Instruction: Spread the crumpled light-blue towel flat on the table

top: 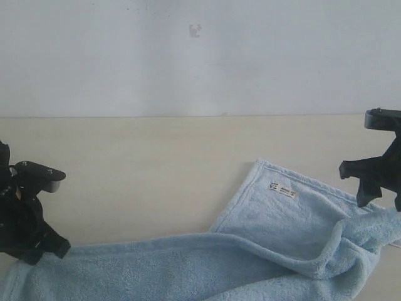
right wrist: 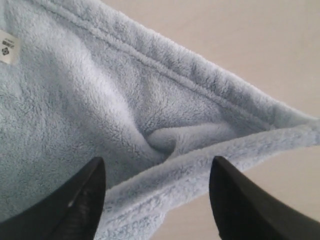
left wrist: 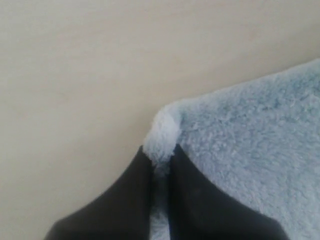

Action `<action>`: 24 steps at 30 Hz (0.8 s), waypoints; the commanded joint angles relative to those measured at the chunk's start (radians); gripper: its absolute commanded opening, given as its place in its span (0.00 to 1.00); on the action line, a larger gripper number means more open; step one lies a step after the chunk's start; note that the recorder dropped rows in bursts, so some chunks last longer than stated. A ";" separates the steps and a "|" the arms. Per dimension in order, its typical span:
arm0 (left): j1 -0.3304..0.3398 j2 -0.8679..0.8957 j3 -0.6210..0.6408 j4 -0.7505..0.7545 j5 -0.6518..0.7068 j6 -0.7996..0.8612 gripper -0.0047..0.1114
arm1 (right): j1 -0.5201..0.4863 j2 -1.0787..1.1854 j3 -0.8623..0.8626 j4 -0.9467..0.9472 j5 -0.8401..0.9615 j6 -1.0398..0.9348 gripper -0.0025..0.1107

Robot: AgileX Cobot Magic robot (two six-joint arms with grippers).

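The light-blue towel (top: 263, 251) lies partly folded along the front of the cream table (top: 156, 163), its white label (top: 283, 189) facing up near the far right corner. My left gripper (top: 53, 248) sits at the towel's left end, shut on a pinched corner of the towel (left wrist: 162, 137). My right gripper (top: 379, 197) hovers over the towel's right side, open. In the right wrist view its black fingers (right wrist: 85, 200) straddle a folded hemmed edge of the towel (right wrist: 190, 165) without touching it; the label (right wrist: 7, 47) shows there too.
A plain white wall (top: 200, 56) rises behind the table's far edge. Bare tabletop (top: 138, 169) stretches behind and left of the towel. The towel runs past the frame's lower edge.
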 commanded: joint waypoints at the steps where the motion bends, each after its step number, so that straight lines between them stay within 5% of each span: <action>1: -0.003 -0.061 -0.027 -0.075 0.026 0.024 0.07 | -0.001 -0.044 -0.012 -0.101 0.014 0.058 0.54; 8: -0.003 -0.087 -0.027 -0.201 0.028 0.134 0.07 | -0.001 -0.004 -0.006 -0.121 0.048 0.075 0.54; 24: -0.003 -0.087 -0.027 -0.216 0.032 0.150 0.07 | -0.001 0.041 0.044 -0.155 -0.114 0.128 0.53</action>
